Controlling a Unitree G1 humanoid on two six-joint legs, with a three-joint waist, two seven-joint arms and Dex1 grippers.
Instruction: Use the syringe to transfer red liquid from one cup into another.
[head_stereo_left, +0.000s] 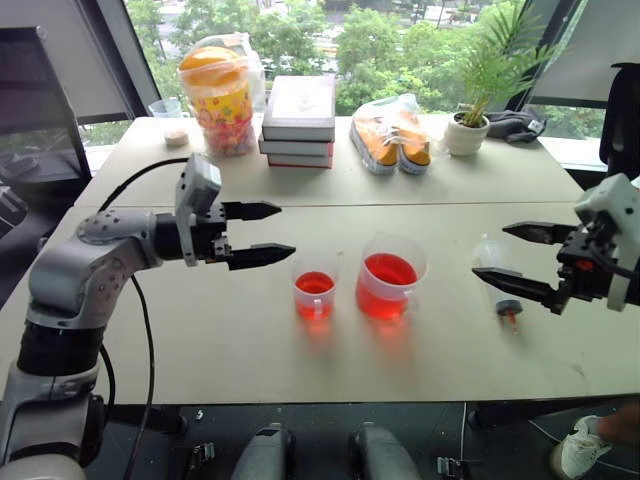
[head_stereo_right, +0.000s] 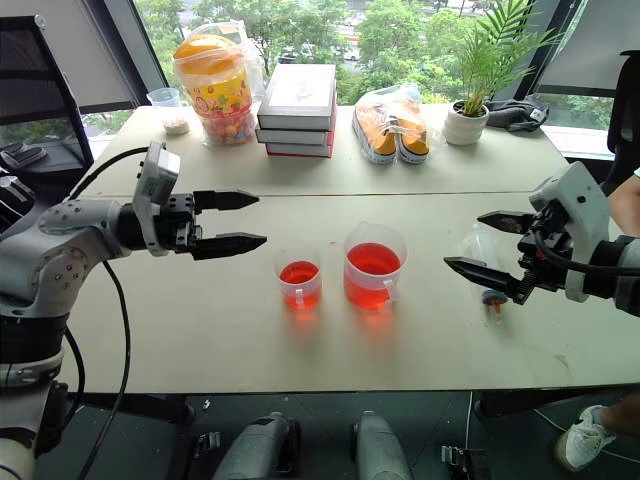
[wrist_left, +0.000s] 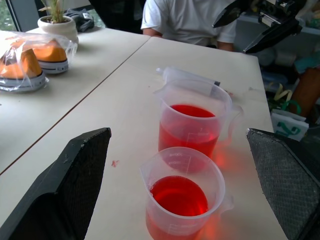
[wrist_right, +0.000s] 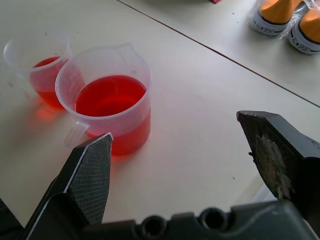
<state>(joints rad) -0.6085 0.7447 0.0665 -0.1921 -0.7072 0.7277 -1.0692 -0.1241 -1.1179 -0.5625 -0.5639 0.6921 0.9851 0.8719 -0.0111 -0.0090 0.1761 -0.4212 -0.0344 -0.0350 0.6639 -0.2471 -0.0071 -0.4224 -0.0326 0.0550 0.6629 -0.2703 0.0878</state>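
Risk sits mostly on the right side of the table (head_stereo_left: 250, 330), but take it in order. The left gripper (head_stereo_left: 262, 232) hangs above the tabletop with its fingers spread wide and nothing between them, pointing toward the cups. Just beyond it stands the smaller cup (head_stereo_left: 315, 287), about half full of red liquid (head_stereo_left: 315, 283), and right beside that the larger beaker (head_stereo_left: 390, 277), fuller, handle facing the near edge. Well to the right lies the syringe (head_stereo_left: 497, 278) on its side, nozzle toward the near edge, with the right gripper (head_stereo_left: 510, 254) hovering over it, fingers wide apart and empty. A slightly off-centre close on that round, slick barrel could roll it away or squirt it out sideways; a sweep toward the cups could tip the beaker. The syringe's clear barrel almost vanishes against the table, and the gripper covers part of it, so its plunger position cannot be read.
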